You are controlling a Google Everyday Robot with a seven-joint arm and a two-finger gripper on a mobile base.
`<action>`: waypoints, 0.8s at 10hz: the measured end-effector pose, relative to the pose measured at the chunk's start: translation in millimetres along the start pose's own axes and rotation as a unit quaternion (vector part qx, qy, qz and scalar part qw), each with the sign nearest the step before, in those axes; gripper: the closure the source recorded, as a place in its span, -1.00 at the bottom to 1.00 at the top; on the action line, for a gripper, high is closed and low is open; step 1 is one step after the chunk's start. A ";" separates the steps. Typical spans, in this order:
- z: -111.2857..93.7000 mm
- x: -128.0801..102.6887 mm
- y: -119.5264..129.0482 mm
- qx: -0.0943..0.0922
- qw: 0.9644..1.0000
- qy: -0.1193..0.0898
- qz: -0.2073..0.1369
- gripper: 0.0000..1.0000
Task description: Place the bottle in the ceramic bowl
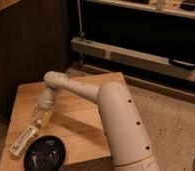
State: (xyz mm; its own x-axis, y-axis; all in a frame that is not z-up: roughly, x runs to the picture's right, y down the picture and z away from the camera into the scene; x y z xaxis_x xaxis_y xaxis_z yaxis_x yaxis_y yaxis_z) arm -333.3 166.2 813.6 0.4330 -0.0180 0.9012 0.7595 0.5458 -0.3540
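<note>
Camera view (the only one supplied). The single arm [116, 120] reaches across the wooden bench [26, 97] and turns down at the wrist. The gripper [42, 118] points downward, low over the boards. It holds nothing that can be made out. It stands partly open.

The bottle [24, 142] lies flat on the bench. It is near the gripper but apart from it, offset toward the viewer and toward the picture's left. Its long axis runs on a diagonal, and the far end points roughly back at the gripper. In my judgement, the coming grasp depends on a short shift along that diagonal and keeping the gripper set across the bottle's width, not along it.

The ceramic bowl [45, 154] sits on the viewer's side of the gripper, almost straight beneath it in the picture and just beside the bottle. Contact between bowl and bottle cannot be confirmed. The bowl is empty, so the task is not yet done.

Limits of observation: the arm's bulk hides the bench on its far side. The bowl's near rim runs close to the frame's bottom edge (possibly cut off). Which end of the bottle bears the cap cannot be made out.
</note>
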 end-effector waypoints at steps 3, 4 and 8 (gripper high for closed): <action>9.5 -1.2 -0.7 -0.006 1.000 -0.006 -0.004 -0.30; 11.2 -1.2 1.0 -0.011 1.000 -0.007 -0.005 -0.30; 19.8 -2.8 7.5 -0.019 1.000 -0.019 -0.006 -0.30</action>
State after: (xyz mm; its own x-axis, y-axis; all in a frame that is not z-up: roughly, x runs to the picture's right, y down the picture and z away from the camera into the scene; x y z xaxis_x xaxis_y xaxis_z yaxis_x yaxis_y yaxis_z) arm -338.4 187.0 813.4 0.4048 0.0084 0.9144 0.7831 0.5131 -0.3514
